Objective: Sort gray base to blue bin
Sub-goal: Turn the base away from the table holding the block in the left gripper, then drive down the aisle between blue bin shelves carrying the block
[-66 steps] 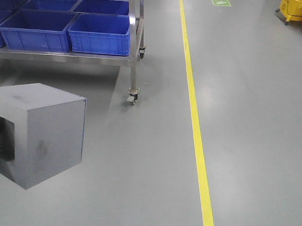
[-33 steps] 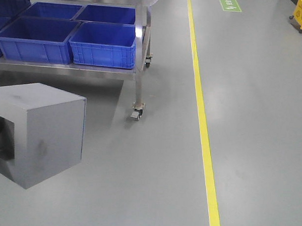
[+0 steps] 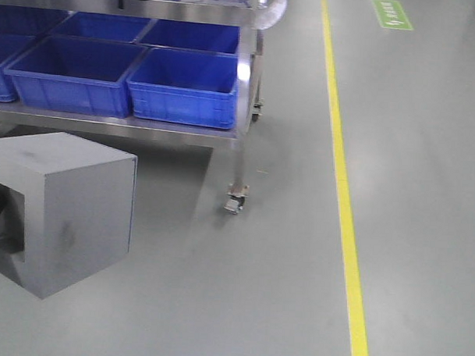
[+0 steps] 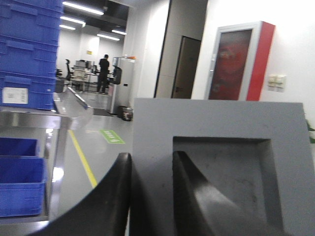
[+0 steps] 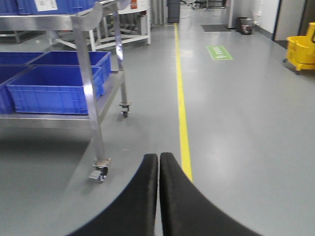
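Left gripper (image 4: pixel 150 164) is clamped on the gray base (image 4: pixel 221 123): one black finger (image 4: pixel 110 196) lies against the outer side of the block's wall and the other sits inside the square recess, with the wall pinched between them. The front view shows the base (image 3: pixel 65 211) carried above the floor (image 3: pixel 241 303), recessed face turned left, dark smudges on its top and side. Right gripper (image 5: pixel 158 160) is closed, fingers pressed together with nothing between them. Blue bins (image 3: pixel 182 102) sit side by side on the lower shelf of a steel cart (image 3: pixel 244 108), ahead and left of the right gripper (image 5: pixel 54 96) and low to the left of the left gripper (image 4: pixel 19 191). Cannot tell from here which bin has the coarse grid floor. The cart's caster (image 3: pixel 234 203) rests on the floor. A yellow line (image 5: pixel 182 108) runs forward just right of the right gripper.
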Tool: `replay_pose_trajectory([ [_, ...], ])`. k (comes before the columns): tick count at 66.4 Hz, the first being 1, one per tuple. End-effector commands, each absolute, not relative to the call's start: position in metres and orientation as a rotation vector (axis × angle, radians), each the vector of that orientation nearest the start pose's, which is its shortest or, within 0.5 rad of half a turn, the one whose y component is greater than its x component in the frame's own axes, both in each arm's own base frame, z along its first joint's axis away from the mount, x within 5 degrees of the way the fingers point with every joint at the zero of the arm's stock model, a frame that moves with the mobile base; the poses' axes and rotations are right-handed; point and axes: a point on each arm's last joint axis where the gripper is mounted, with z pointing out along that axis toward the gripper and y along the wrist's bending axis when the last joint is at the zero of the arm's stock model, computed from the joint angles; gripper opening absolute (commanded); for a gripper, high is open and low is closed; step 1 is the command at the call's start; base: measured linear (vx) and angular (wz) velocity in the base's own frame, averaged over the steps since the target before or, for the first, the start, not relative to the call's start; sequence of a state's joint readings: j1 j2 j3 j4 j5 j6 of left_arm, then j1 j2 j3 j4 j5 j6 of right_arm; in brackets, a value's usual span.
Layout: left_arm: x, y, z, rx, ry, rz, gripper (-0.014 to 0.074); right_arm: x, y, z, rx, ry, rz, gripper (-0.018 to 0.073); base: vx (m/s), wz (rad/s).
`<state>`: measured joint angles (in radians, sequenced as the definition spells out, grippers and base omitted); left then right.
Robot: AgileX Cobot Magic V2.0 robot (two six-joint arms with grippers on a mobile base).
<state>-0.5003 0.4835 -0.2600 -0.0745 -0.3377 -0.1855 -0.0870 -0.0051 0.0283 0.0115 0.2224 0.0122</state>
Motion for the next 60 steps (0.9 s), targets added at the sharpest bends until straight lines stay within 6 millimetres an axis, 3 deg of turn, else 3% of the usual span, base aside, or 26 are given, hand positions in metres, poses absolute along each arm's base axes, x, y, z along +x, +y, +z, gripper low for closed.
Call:
replay_pose_trajectory([
  [1,0.0940,-0.0483,0.3128,0.117,1.263,-0.651,0.0002,0.0580,-0.0052,0.1886,0.081,1.676,-0.062,-0.0005,0.27,0.33],
  [60,0.0940,-0.0483,0.3126,0.117,1.265,-0.651,0.0002,0.0580,-0.0052,0.1886,0.081,1.676,-0.062,-0.0005,0.20,0.65],
])
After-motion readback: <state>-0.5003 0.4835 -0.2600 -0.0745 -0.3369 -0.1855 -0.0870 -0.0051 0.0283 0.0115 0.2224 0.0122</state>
